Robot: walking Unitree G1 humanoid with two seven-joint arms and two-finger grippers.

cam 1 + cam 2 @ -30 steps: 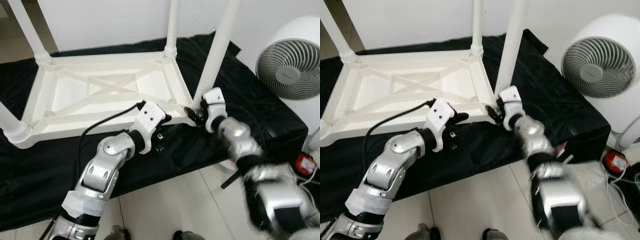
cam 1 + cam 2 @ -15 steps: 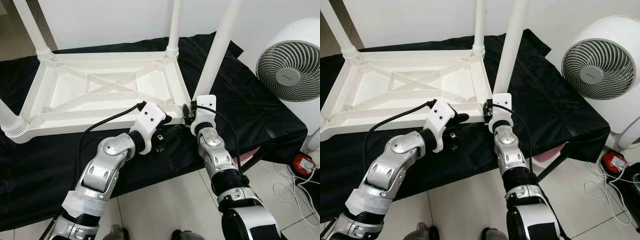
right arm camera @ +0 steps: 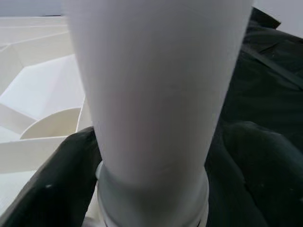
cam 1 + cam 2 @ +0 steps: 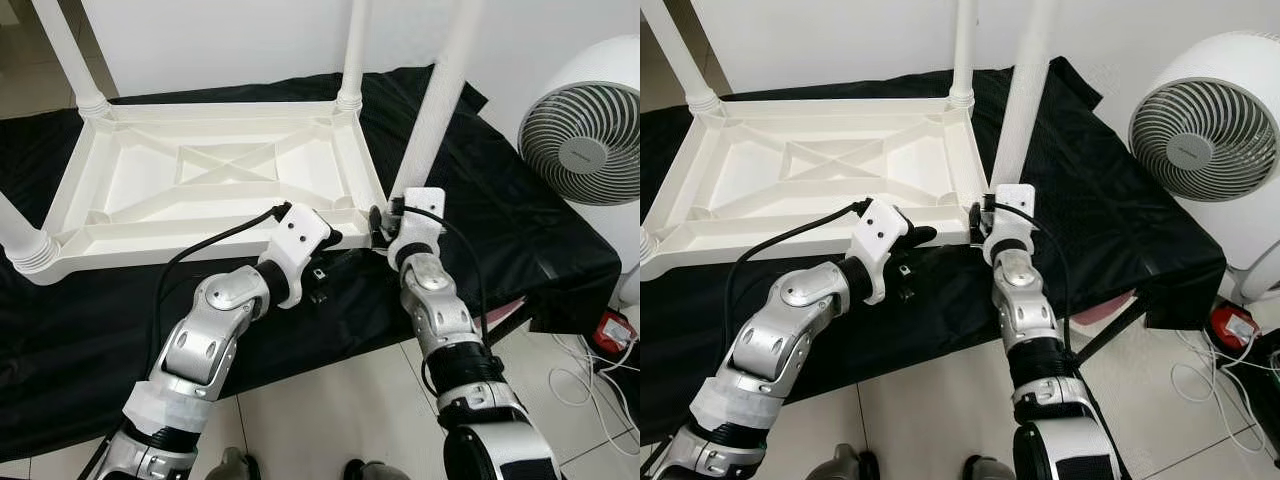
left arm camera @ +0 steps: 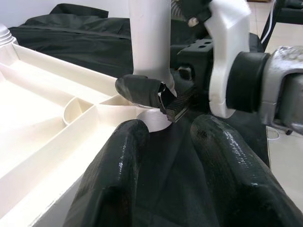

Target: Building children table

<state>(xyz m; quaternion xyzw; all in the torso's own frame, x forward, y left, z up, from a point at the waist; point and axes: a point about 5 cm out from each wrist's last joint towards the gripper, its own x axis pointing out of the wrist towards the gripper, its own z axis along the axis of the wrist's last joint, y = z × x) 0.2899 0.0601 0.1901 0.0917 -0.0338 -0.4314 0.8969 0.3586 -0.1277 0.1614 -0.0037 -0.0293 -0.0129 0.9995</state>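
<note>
right gripper (image 5: 163, 97) fingers pinch table leg (image 4: 432, 110) base | left gripper (image 5: 165, 142) fingers spread beside | left wrist view shows pinch

Even, bright indoor light, no hard shadows. Head views sharp, slight bending toward the edges. White table top (image 4: 215, 175) near overexposed, black cloth (image 4: 520, 215) loses detail. Right wrist view: table leg (image 3: 151, 94) too close, soft and washed out; left wrist view foreground fingers (image 5: 222, 175) blurred.

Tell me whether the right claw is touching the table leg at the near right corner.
Touching. In the left wrist view, the right claw has a black finger pressed against the white table leg just above its base; the right wrist view shows fingers flanking it.
</note>
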